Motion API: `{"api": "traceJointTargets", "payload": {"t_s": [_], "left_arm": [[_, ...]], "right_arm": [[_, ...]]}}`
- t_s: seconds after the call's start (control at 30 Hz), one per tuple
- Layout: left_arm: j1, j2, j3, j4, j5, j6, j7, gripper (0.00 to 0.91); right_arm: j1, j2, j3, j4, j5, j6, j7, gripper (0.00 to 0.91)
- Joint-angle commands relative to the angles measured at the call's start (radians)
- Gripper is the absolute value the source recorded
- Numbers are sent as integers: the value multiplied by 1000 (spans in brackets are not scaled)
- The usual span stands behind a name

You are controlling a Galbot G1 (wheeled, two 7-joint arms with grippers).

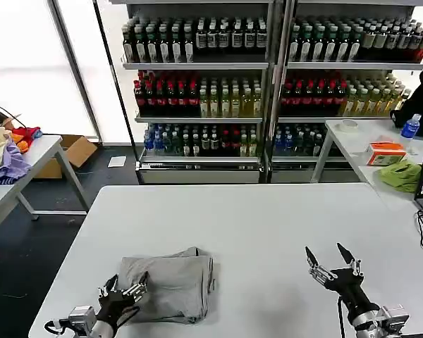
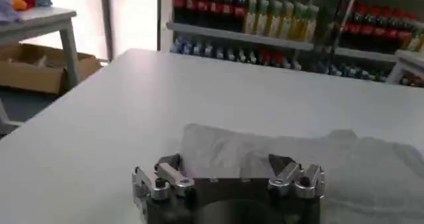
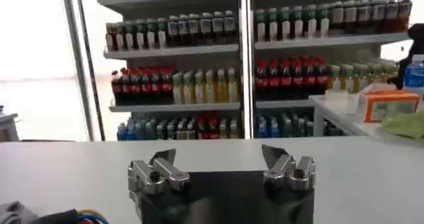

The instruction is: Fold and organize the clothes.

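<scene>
The near left part of the bench (image 1: 268,218) is occupied by the folded grey shirt (image 1: 170,283), a low, flat obstacle. The left gripper (image 1: 124,290) is held with fingers spread at the shirt's near left corner, over its edge. The right gripper (image 1: 331,262), fingers apart, is held above bare bench surface, well apart from the shirt. Between the two grippers, and across the whole far half of the bench, open surface is left. Beyond the far edge, passage is closed by drink shelves (image 1: 204,84).
</scene>
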Motion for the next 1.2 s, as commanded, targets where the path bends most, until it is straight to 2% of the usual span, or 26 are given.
{"api": "traceJointTargets", "payload": {"t_s": [0.03, 0.1, 0.17, 0.37, 0.53, 0.7, 0.87, 1.0, 1.1, 1.2], "left_arm": [[0, -11, 18, 69, 7, -10, 4, 413], [1, -8, 11, 66, -5, -19, 4, 101], [2, -10, 8, 61, -21, -32, 3, 20], [9, -32, 12, 53, -65, -87, 5, 10], [11, -44, -7, 47, -137, -93, -8, 10], [15, -22, -118, -29, -300, -81, -37, 10], [13, 59, -361, -132, -619, 8, -109, 10], [12, 185, -558, -143, -795, 49, -140, 10], [10, 288, -647, -122, -845, 75, -156, 10], [11, 355, -689, -134, -892, 96, -186, 10]], "right_arm": [[11, 0, -3, 0, 0, -3, -1, 907], [14, 0, -3, 0, 0, -4, 0, 907], [15, -1, -2, -1, 1, -4, 0, 907], [13, -1, 3, 3, 7, -4, 2, 907], [2, 2, 10, 8, 12, -1, 3, 907], [-10, -1, 20, 9, 18, 4, 2, 907], [-10, -5, 26, 8, 28, 14, -1, 907], [-2, -7, 20, 4, 31, 14, 0, 907], [7, -3, 10, 2, 30, 13, 1, 907], [11, 2, 5, 8, 29, 12, 2, 907]]}}
